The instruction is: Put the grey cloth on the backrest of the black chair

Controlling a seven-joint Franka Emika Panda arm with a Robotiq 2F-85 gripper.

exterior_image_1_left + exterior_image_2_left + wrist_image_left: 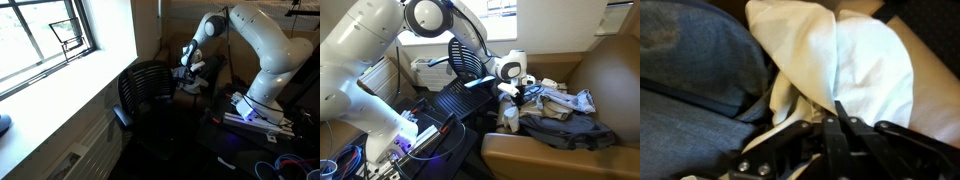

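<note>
gripper was down in the laundry pile, fingers drawn together, tips at a fold of the white cloth; couldn't tell whether any fabric was actually pinched. grey cloth lay at 9-10 o'clock of the tips in the wrist view, just beside the white cloth and apart from the fingers. In an exterior view the pile sat on the brown couch, at about 3 o'clock of the gripper. black chair stood at 10 o'clock of the gripper, backrest upright, near but not touching.
</note>
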